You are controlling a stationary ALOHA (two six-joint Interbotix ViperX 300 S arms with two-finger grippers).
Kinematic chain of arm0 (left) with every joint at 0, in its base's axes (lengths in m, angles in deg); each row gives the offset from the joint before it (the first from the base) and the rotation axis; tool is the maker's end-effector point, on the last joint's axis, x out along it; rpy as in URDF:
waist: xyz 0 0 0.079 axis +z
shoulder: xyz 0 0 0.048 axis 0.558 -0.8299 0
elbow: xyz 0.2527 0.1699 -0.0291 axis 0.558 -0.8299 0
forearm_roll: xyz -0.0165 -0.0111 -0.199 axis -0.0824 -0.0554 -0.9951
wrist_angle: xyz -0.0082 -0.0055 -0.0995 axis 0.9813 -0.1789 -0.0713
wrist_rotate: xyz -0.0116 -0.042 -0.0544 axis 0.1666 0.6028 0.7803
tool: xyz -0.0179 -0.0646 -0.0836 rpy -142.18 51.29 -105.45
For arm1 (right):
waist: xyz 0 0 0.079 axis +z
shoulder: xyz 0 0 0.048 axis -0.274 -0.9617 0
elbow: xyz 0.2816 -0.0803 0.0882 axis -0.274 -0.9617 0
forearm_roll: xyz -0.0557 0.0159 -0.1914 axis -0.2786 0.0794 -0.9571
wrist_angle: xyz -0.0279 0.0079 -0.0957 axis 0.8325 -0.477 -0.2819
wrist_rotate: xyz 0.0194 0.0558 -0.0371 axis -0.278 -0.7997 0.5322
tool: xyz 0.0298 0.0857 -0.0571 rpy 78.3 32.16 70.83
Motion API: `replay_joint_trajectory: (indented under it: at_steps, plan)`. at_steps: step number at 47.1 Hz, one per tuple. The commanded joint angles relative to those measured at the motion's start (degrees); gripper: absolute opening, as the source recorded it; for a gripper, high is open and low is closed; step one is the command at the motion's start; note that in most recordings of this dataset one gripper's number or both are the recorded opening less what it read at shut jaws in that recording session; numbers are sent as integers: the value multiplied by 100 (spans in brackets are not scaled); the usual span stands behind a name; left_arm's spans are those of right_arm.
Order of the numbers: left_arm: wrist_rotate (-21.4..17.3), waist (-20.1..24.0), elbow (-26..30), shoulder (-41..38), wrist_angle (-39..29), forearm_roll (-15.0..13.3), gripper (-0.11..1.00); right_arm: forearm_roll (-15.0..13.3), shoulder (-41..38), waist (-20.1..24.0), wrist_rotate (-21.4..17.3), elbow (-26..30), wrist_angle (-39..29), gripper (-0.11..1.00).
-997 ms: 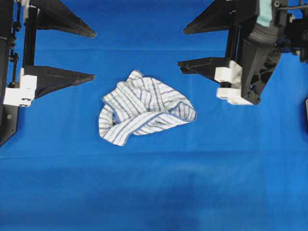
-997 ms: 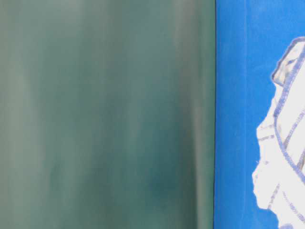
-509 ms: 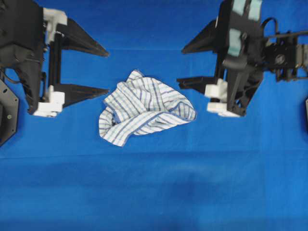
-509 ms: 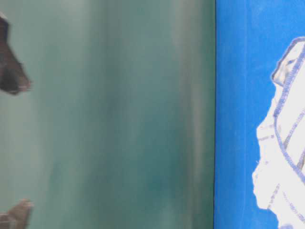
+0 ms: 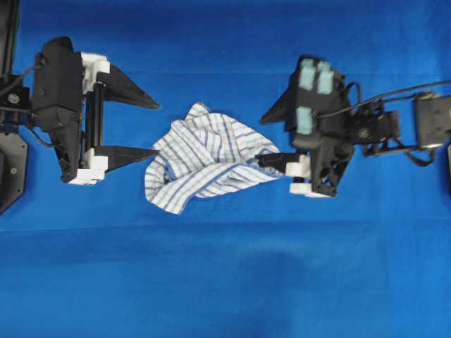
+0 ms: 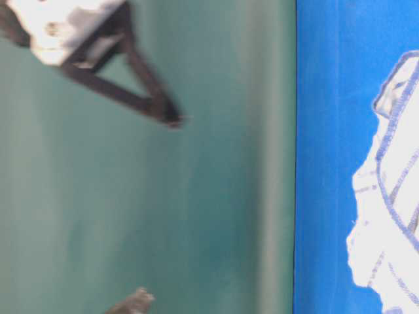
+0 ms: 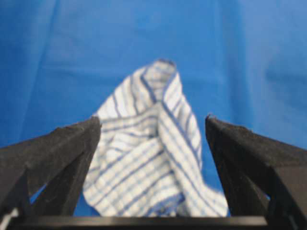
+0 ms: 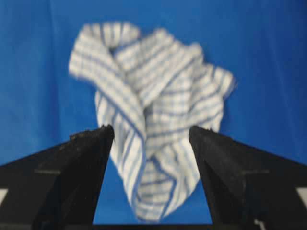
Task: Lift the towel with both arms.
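Sheet (image 5: 225, 282), plain blue, runs under everything I can see, and the towel (image 5: 211, 156) lies crumpled on it about midway between my two arms. In the table-level view a green wall (image 6: 150, 196) borders the sheet, with one of my black fingers blurred in front of it; which arm it belongs to I cannot tell.

My left arm (image 5: 60, 105) sits just left of the towel, my right arm (image 5: 366, 130), with its pale teal pads (image 5: 315, 76), just right of it.

My left gripper (image 5: 156, 129) is spread wide and grasps nothing; its lower tip comes right up to the towel's left edge. My right gripper (image 5: 259, 141) is likewise spread and holding nothing, its lower finger lying over the towel's right edge from above, though whether it touches I cannot tell.

Through both wrist cameras the towel sits bunched ahead, framed between my released fingers (image 7: 62, 143).
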Motion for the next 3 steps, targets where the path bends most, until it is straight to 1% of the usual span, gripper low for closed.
replay_joint_trajectory:
  at_steps: [1, 3]
  plan:
    - [0, 9, -88, -97, 202, 0, 91, -9, -70, -26, -35, -44, 211, 66]
    - [9, 9, -158, -167, 290, -9, 91, -9, -149, -26, -62, -97, 308, 66]
